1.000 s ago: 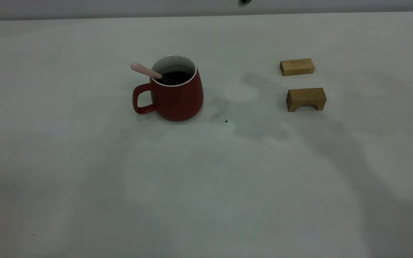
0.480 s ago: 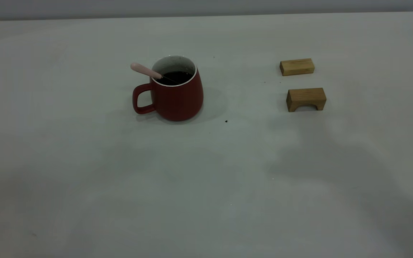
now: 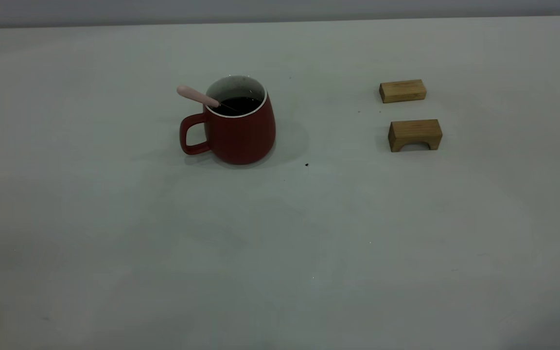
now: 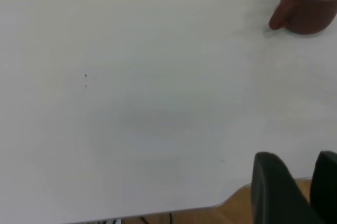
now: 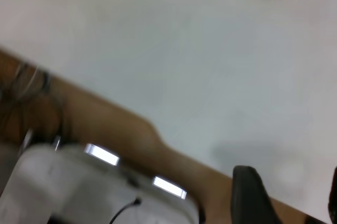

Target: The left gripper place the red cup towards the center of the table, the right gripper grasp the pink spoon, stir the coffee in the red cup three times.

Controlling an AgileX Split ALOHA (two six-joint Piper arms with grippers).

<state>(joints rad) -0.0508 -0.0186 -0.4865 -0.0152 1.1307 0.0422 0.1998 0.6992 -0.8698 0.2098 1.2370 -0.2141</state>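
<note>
1. the table (image 3: 280,253) is a wide pale surface. neither arm shows in the exterior view.
2. the red cup (image 3: 241,127) stands upright a little left of the middle and toward the far side, its loop handle turned to the left. as a ceramic mug holding liquid it is probably heavy, stiff, glazed and somewhat slippery, and would chip if knocked. the handle or the wider lower body looks the safest hold, kept level so nothing spills.
3. two wooden blocks (image 3: 402,90) lie well apart from the cup, on the right.
4. the left gripper (image 4: 295,192) hangs past the near table edge, far from the cup. two dark fingers show with a narrow gap between them, holding nothing.
5. the right gripper (image 5: 287,197) is also off the table edge. its fingers show only partly, so i cannot tell how wide they stand.
6. the coffee (image 3: 239,104) sits dark and fairly high in the cup.
7. the pink spoon (image 3: 197,96) leans on the rim, bowl in the coffee and handle sticking out up and to the left above the cup handle. it looks light, thin and smooth, so it is best pinched at mid handle.
</note>
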